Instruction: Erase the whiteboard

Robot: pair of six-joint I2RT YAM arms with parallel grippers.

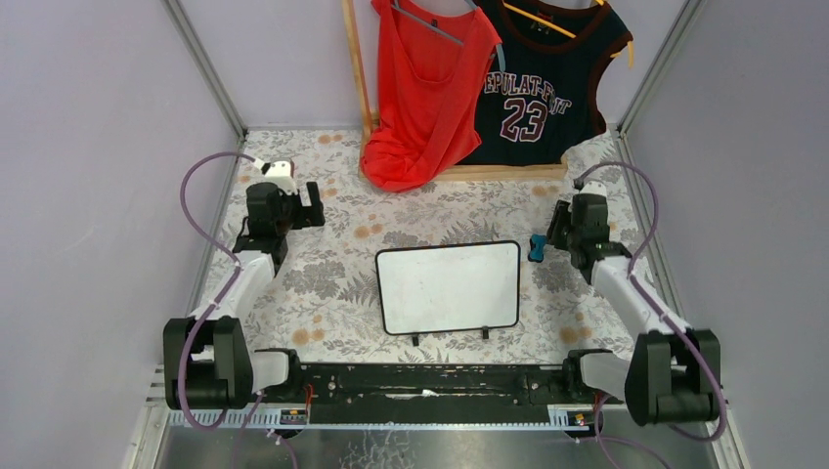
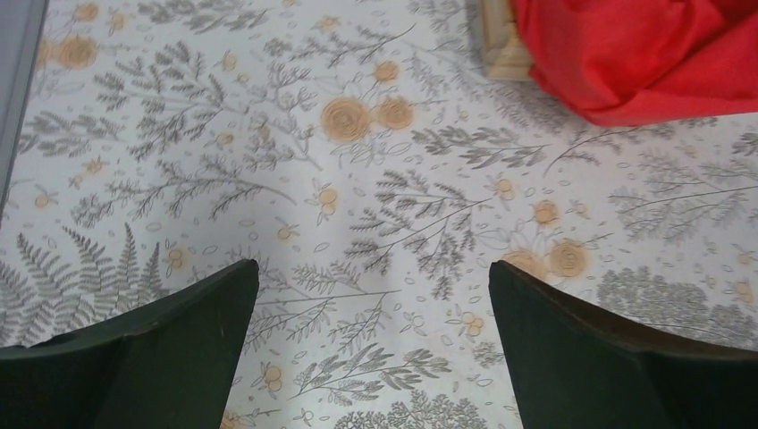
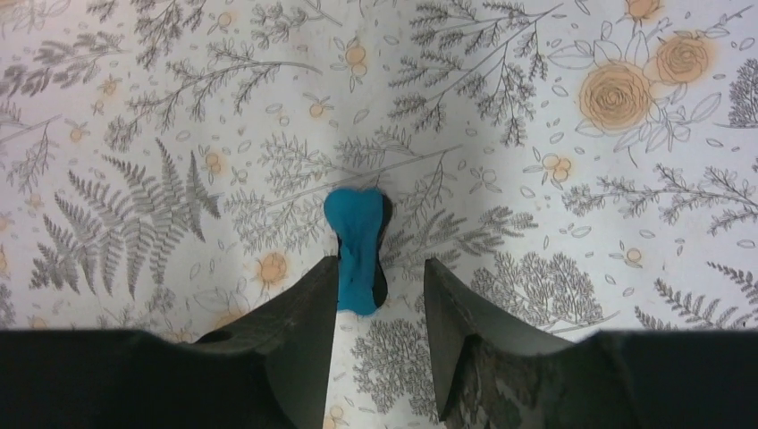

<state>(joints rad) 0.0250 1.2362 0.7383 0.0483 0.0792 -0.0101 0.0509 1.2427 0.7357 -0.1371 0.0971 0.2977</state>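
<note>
While left pincer (image 2: 374, 268) and right pincer (image 3: 383, 264) gape, the whiteboard (image 1: 448, 288) lies on floral tablecloth (image 1: 323, 283).

Black-and-white left arm (image 1: 246, 281) stretched forward, black two-finger left end effector (image 2: 371, 277) spread wide. Matching right arm (image 1: 626, 288) stretched forward, right end effector (image 3: 380, 268) fingers partly apart, narrower gap.

Dark jersey (image 1: 577, 59), hung well beyond the right fingers (image 3: 299, 344) and far off to the right of the left fingers (image 2: 170, 344): number "23" mid-chest, pale outlined digits. Arched lettering just above, read as "EPULAT-F…T". Middle letters creased, not legible. Left end lost at edge of red top (image 1: 425, 88).
</note>
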